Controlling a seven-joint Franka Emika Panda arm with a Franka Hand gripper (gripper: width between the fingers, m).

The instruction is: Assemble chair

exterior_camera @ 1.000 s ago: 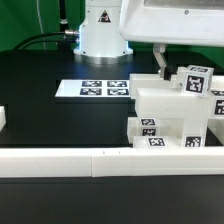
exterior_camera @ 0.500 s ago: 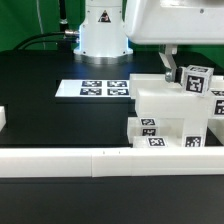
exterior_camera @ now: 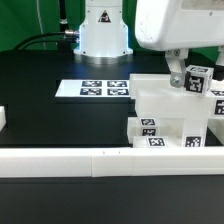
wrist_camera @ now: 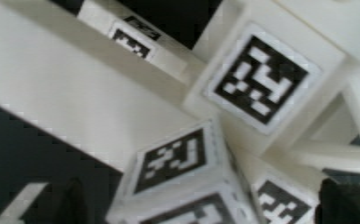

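The black tabletop [exterior_camera: 40, 120] carries a long low white rail [exterior_camera: 60, 160] along its near edge. Behind the rail, on the exterior view's right, sits the chair [exterior_camera: 165, 115], a tight cluster of white blocks and frames not yet fully joined. The hand [exterior_camera: 181, 74] hangs over the back of this cluster, spread wide and pinching nothing that I can make out. Just below it, slightly toward the exterior view's right, a tagged post [exterior_camera: 198, 80] appears to stand upright. In the wrist view its tag [wrist_camera: 257, 75] lies close under the camera. The coming move looks like the fingers, already astride that post, closing on it, with neighbouring blocks crowding it.
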